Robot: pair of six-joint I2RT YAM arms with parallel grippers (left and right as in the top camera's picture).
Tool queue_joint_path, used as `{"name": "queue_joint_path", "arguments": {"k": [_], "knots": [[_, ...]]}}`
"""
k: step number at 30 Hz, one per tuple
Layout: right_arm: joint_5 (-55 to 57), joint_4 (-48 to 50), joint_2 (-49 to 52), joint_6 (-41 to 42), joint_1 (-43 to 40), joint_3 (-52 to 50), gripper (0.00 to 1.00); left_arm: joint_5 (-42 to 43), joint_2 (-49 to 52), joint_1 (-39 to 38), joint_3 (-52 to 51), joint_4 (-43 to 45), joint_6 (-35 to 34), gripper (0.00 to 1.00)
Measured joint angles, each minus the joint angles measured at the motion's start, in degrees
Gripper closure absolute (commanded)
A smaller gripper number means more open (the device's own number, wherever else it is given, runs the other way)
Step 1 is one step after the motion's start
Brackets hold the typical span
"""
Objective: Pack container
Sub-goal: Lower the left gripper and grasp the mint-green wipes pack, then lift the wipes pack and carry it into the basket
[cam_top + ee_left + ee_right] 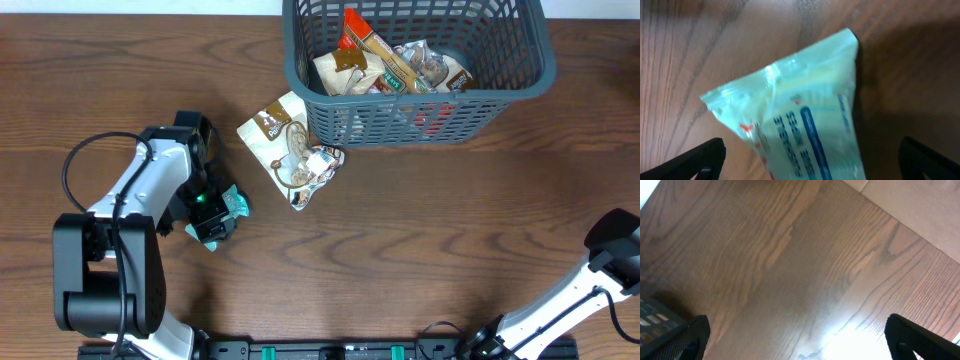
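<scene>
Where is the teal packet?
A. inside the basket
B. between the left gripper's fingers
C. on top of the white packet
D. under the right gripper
B: the teal packet shows between the fingers of the open left gripper, away from the basket.

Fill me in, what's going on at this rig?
Packing run, partway through. The large dark grey-blue slotted plastic basket already holds several snack packets. The left gripper is open over a pale teal plastic packet on the wooden table, with a finger on either side and not closed on it. A white-and-brown snack packet lies on the table by the basket's front left corner. The right gripper is open above bare table, holding nothing.
</scene>
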Motion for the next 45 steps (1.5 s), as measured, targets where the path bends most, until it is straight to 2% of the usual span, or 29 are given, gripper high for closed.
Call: {"name": "queue_joint_path", "arguments": {"k": [11,12,14,17,18,25,28,32,36,40,45], "knots": [[0.0,0.0,0.0,0.0,0.0,0.0,0.01,0.7,-2.3,0.0,-7.5,9.0,0.0,0.03],[0.0,0.0,0.0,0.0,0.0,0.0,0.01,0.7,-2.4,0.0,-7.7,9.3,0.0,0.19],[0.0,0.0,0.0,0.0,0.0,0.0,0.01,0.6,-2.5,0.0,-8.0,9.9,0.2,0.57],[0.0,0.0,0.0,0.0,0.0,0.0,0.01,0.7,-2.3,0.0,-8.3,10.2,0.9,0.89],[0.0,0.0,0.0,0.0,0.0,0.0,0.01,0.8,-2.3,0.0,-8.5,10.1,1.0,0.95],[0.0,0.0,0.0,0.0,0.0,0.0,0.01,1.1,-2.3,0.0,-8.7,10.4,6.4,0.94],[0.0,0.0,0.0,0.0,0.0,0.0,0.01,1.3,-2.3,0.0,-8.7,13.0,14.2,0.94],[0.0,0.0,0.0,0.0,0.0,0.0,0.01,1.7,-2.6,-0.1,-7.9,19.6,28.2,0.94],[0.0,0.0,0.0,0.0,0.0,0.0,0.01,0.4,-5.9,-0.1,-5.3,20.8,41.0,0.94],[0.0,0.0,0.0,0.0,0.0,0.0,0.01,-1.6,-13.7,-0.1,4.5,21.0,56.2,0.94],[0.0,0.0,0.0,0.0,0.0,0.0,0.01,-2.4,-20.8,-1.4,19.7,21.1,68.6,0.94]]}}
